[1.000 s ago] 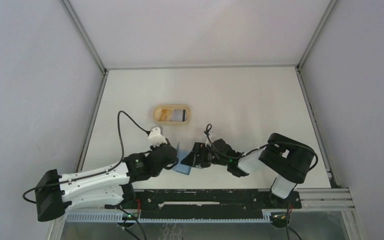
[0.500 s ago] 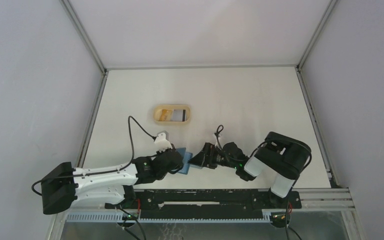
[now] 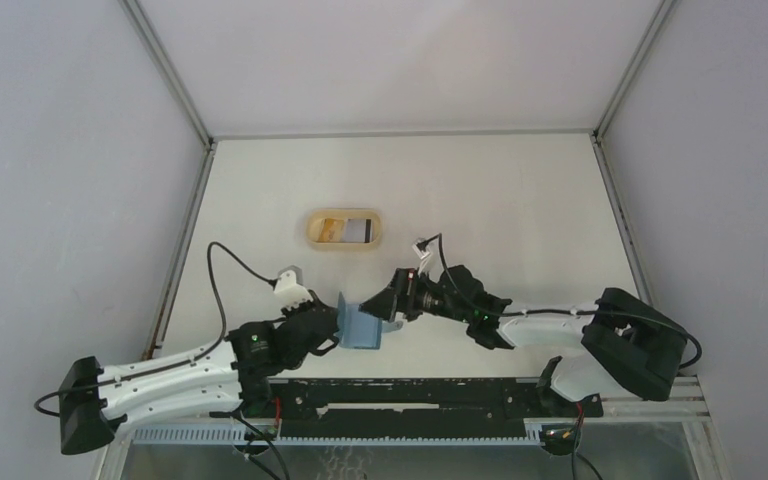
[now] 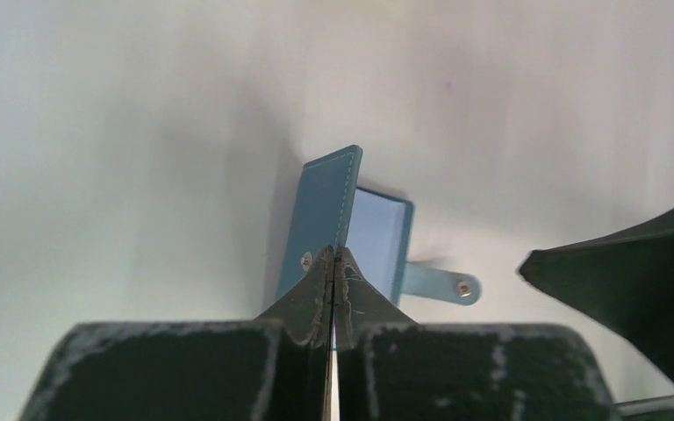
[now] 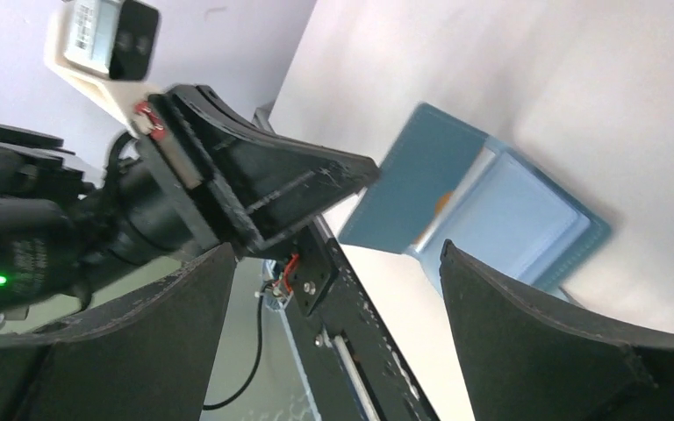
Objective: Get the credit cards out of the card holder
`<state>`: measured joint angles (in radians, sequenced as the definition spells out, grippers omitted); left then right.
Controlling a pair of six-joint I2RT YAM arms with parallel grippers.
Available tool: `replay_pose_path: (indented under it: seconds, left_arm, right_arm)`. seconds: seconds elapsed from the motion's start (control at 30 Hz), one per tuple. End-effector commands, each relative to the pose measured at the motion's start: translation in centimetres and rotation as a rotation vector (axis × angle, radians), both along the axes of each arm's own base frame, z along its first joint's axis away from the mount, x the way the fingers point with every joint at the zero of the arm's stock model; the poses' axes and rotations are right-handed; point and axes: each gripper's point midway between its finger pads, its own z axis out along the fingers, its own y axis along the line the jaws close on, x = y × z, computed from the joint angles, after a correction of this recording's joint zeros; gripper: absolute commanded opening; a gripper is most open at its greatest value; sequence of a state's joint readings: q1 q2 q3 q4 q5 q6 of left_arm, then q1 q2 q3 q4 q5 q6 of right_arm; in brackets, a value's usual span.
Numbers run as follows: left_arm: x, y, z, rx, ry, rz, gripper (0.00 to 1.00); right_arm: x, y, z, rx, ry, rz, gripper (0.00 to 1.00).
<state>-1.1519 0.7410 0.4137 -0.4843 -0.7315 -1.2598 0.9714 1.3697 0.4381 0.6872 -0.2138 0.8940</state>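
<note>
Card holder (image 3: 361,327) half-open on white table (image 3: 480,190), grey walls (image 3: 60,150) around; left gripper (image 4: 334,256) clamped on it, right gripper (image 5: 338,250) spread wide.

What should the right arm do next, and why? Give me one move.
Probably ease the open right gripper forward and close its fingers on the card edge peeking from the card holder. The left gripper is shut on the cover, holding it open, and that edge lies exposed.
</note>
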Motion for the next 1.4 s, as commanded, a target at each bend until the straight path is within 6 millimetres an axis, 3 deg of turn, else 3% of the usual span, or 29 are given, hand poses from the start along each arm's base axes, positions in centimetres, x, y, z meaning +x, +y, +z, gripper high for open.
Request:
replay_pose_path:
  seconds: [0.0, 0.17, 0.37, 0.63, 0.87, 1.37]
  left_arm:
    - [-0.4, 2.2, -2.2, 0.047, 0.018, 0.054, 0.0]
    - [-0.8, 2.3, -3.6, 0.059, 0.045, 0.046, 0.0]
    - [-1.2, 2.5, -4.3, 0.111, 0.078, 0.039, 0.01]
    - [-1.0, 2.5, -3.7, 0.063, 0.05, 0.045, 0.18]
    - [-1.4, 1.7, -4.8, -0.053, 0.054, 0.036, 0.32]
    - [-1.0, 0.5, -3.5, -0.123, 0.029, 0.024, 0.28]
  right_arm:
    - [-0.6, 1.7, 0.6, 0.006, 0.006, 0.065, 0.96]
    - [-1.2, 3.4, -0.8, 0.017, 0.07, 0.094, 0.96]
    - [-2.3, 4.2, -4.7, -0.017, 0.175, 0.137, 0.96]
    - [-2.8, 4.1, -7.5, -0.021, 0.243, 0.157, 0.96]
    - [-2.9, 3.8, -8.2, -0.008, 0.275, 0.164, 0.96]
    - [-3.1, 3.8, -7.8, 0.012, 0.276, 0.18, 0.95]
